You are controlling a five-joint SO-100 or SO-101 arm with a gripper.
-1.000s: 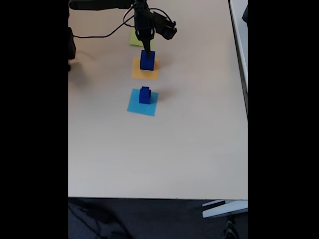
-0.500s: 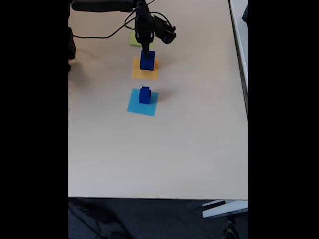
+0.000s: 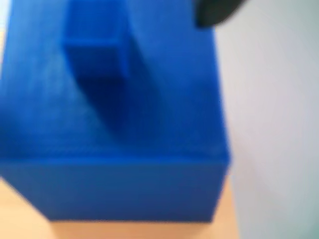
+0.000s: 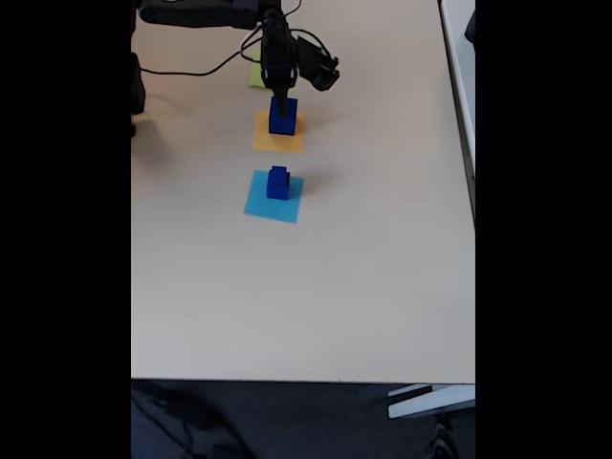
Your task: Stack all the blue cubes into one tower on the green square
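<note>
In the wrist view a big cube (image 3: 114,129) filled most of the picture, sharp-edged at the near face and blurred above, with a smaller cube (image 3: 97,50) sitting on its top; orange paper (image 3: 30,219) showed under its lower edge and pale table (image 3: 274,124) to the right. A dark bit of the gripper (image 3: 217,11) intruded at the top edge, too little of it to show the jaws. In the fixed view the arm (image 4: 196,13) reached in from the top left and the gripper (image 4: 280,98) hung straight down onto the cube stack (image 4: 282,116) on the orange square (image 4: 278,137). Compared with a second earlier, the gripper had come down slightly, while the stack looked unmoved on the orange paper; I judged that the arm was just closing on the upper cube, with no lift yet. Whether the fingers were apart or pinched on the small cube could not be told: they merged with the dark blue at this size. A second stack of two cubes (image 4: 278,182) stood on the light-blue square (image 4: 273,197), well apart from the gripper. The green square (image 4: 256,75) lay just beyond the orange one, partly hidden by the arm, with no cube visible on it, so the tower there was not yet begun.
</note>
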